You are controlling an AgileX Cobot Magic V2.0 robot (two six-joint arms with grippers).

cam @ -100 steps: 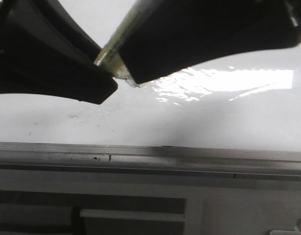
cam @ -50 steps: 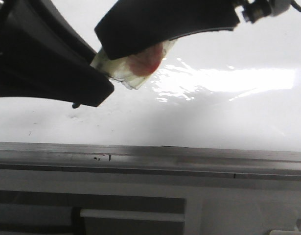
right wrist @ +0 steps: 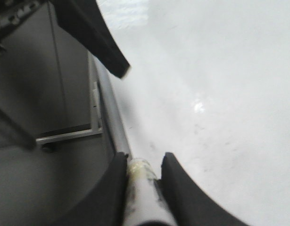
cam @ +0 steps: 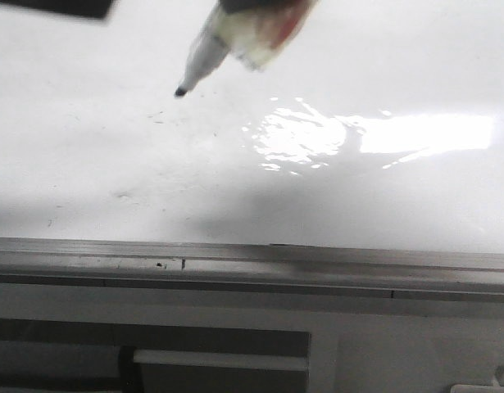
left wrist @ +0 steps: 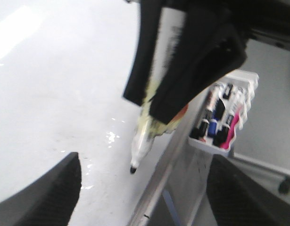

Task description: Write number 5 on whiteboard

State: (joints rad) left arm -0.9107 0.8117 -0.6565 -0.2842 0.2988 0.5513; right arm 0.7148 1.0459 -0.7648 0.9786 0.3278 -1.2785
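The whiteboard (cam: 333,205) is glossy white with faint grey smudges and a glare patch. No black strokes of the number 5 show on it. My right gripper (right wrist: 141,162) is shut on a white marker (cam: 209,51), whose black tip (cam: 180,92) points down at the board. Whether the tip touches the board I cannot tell. The marker also shows in the left wrist view (left wrist: 144,139), with the right gripper's dark fingers (left wrist: 192,70) around it. My left gripper (left wrist: 144,162) is open and empty, its fingers wide apart on either side of the tip.
A grey aluminium rail (cam: 252,260) runs along the board's near edge, above a grey frame (cam: 358,344). A white tray with several markers (left wrist: 225,117) hangs beyond the rail. Both left fingers show dark in the right wrist view.
Both grippers have moved up and almost out of the front view. The left finger has drawn away from the marker, and its black tip now shows bare, higher and further right.
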